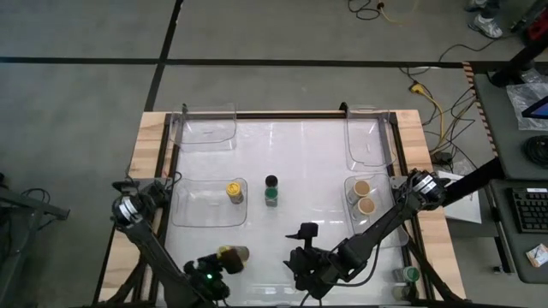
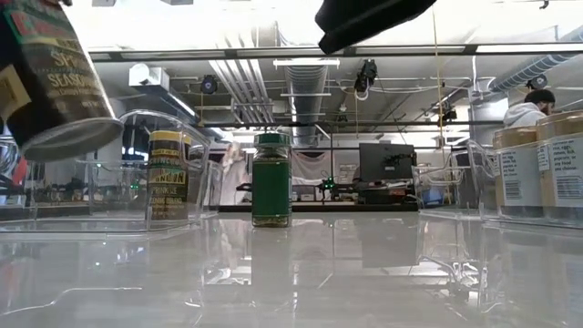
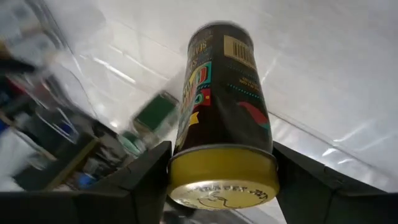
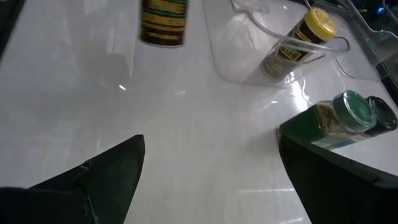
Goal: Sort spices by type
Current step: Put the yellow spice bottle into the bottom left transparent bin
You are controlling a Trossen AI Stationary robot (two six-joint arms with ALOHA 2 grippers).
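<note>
Yellow-lidded and dark-labelled, a spice jar [image 3: 222,124] sits clamped between the fingers [image 3: 146,180] of the left gripper [image 1: 224,260], lifted off the white table [image 1: 300,171] and tilted, its lid toward the wrist. Just ahead of that gripper a clear tray [image 1: 205,205] holds a second yellow-lidded jar [image 1: 235,192], standing upright. Beside that tray, on the bare table, stand a green-lidded jar [image 1: 271,197] and a black-lidded jar [image 1: 271,181], touching each other.

To the side of the left gripper, the right gripper [image 1: 301,248] hangs above the table with its jaws spread wide and nothing between them. Beyond it a second tray [image 1: 370,202] holds two tan-lidded jars [image 1: 364,196] side by side. Two further clear trays [image 1: 205,128] sit along the table's far edge. Another green-lidded jar [image 1: 411,275] stands on the white surface near its front right corner.
</note>
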